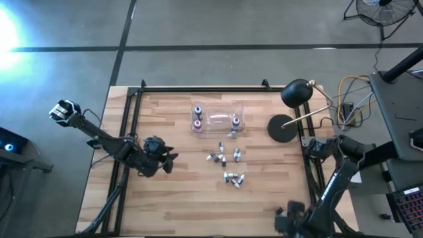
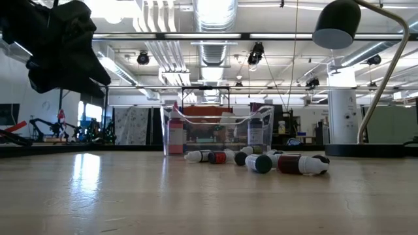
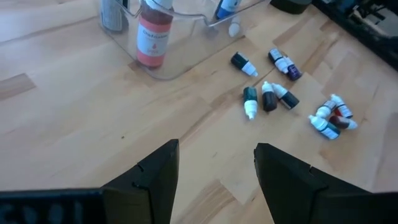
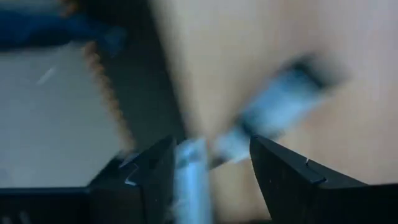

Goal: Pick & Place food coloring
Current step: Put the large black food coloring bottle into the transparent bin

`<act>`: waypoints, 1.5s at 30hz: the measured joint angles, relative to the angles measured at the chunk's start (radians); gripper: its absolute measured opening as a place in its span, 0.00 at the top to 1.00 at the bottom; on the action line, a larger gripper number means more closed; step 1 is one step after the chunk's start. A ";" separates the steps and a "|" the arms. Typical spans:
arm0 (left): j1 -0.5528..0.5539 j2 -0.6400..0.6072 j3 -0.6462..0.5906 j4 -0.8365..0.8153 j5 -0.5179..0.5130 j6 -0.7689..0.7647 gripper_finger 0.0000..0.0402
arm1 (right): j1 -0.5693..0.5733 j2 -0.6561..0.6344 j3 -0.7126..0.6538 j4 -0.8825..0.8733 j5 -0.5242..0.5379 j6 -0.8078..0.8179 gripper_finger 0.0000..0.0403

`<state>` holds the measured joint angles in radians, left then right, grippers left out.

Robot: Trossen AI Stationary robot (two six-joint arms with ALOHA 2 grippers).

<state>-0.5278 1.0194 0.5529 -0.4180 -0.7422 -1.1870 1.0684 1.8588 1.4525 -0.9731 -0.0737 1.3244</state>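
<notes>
High view: left gripper (image 1: 168, 160) hovers over bare wood, fingers spread wide, holding nothing. Tiny whitish and dark dropper bottles of food coloring (image 1: 225, 165) lie scattered ahead of it, apart from it; clear rectangular plastic box (image 1: 218, 117) sits beyond them w/ a few bottles inside. Best approach, probably: pick one outlying bottle, align fingers across its body, descend straight. Right gripper (image 4: 208, 177) moves at table edge, fingers apart, seemingly empty; view is poor.

Food coloring bottles (image 1: 227, 165) scattered mid-table, tiny droppers, mostly lying on sides, white caps, dark and reddish bodies; three more (image 1: 197, 118) upright inside clear box.
</notes>
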 joint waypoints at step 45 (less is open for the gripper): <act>0.000 0.029 0.000 -0.001 0.080 0.009 0.54 | 0.035 0.028 -0.316 0.230 -0.109 0.625 0.60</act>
<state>-0.5282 1.0489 0.5529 -0.4187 -0.6625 -1.1778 1.1031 1.8867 1.1363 -0.7433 -0.1827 1.9492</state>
